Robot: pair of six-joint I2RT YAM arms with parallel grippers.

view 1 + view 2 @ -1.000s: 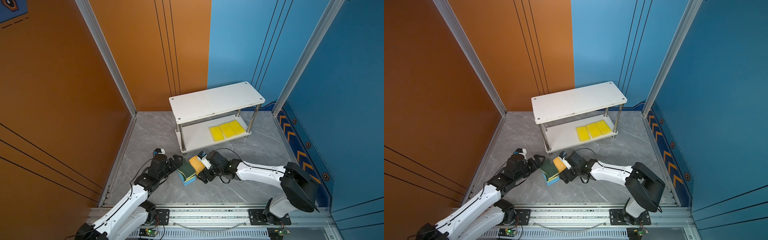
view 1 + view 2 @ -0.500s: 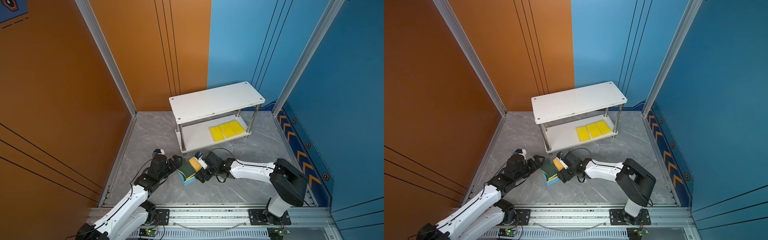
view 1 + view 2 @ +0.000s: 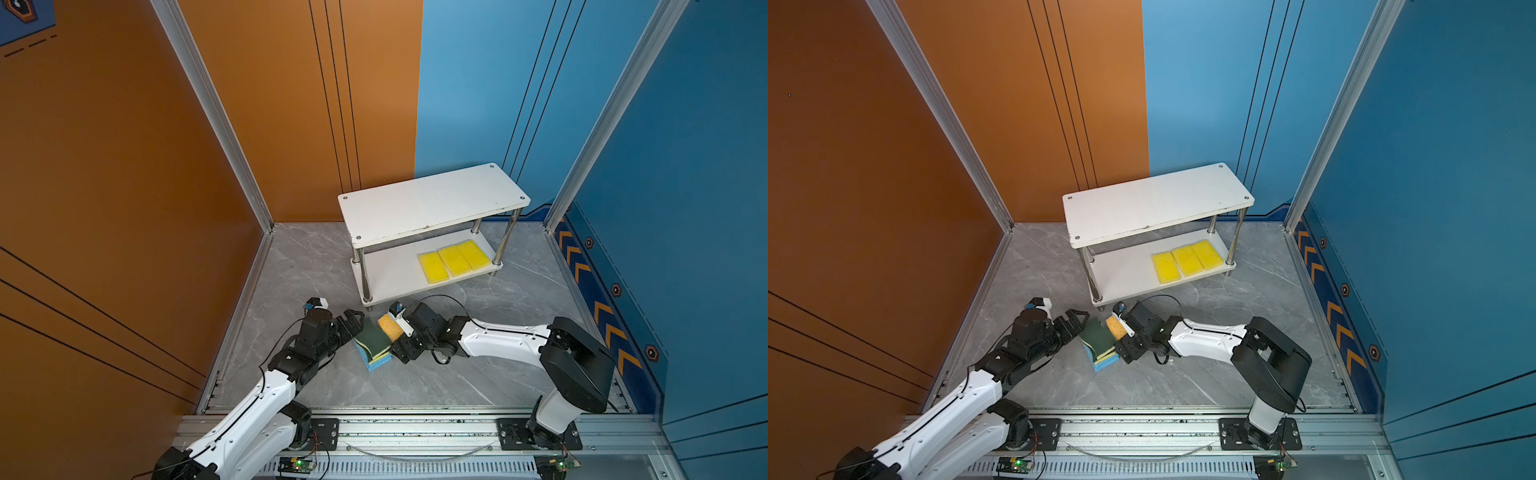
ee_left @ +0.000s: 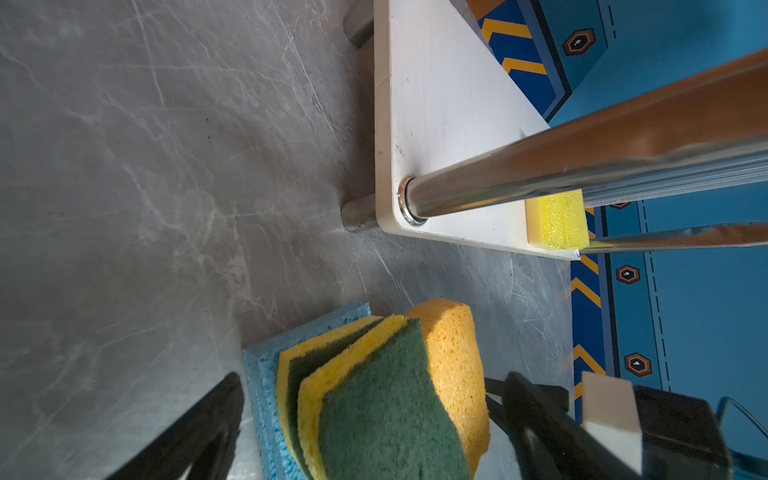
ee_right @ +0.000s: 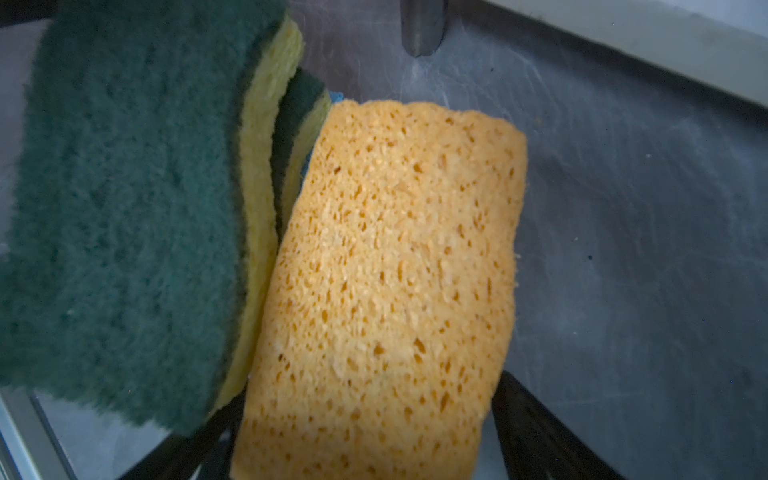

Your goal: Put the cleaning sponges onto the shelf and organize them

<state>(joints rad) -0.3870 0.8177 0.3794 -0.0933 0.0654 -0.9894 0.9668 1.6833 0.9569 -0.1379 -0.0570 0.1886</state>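
Note:
A two-tier white shelf [image 3: 432,199] [image 3: 1154,203] stands at the back, with three yellow sponges [image 3: 453,261] [image 3: 1185,262] in a row on its lower board [image 4: 436,124]. In front of it a pile leans together: two green-topped sponges [image 3: 373,334] [image 3: 1098,334] [image 4: 374,415] [image 5: 124,208] on light blue sponges [image 3: 370,363] [image 4: 262,374], and an orange sponge [image 3: 390,325] [image 3: 1116,327] [image 4: 453,365] [image 5: 395,257] propped against their right side. My left gripper [image 3: 357,326] [image 4: 372,378] is open, its jaws either side of the pile. My right gripper [image 3: 395,332] [image 5: 365,399] is open, with the unsqueezed orange sponge between its fingers.
The shelf's front-left chrome post [image 3: 360,272] and foot stand just behind the pile. Orange and blue walls enclose the grey marble floor [image 3: 457,374]. An aluminium rail [image 3: 415,428] with both arm bases runs along the front. A black cable [image 3: 440,297] loops over the right wrist.
My right arm has slid left, bringing its gripper further around the orange sponge against the pile, and its jaws have narrowed a little. The left arm has held still.

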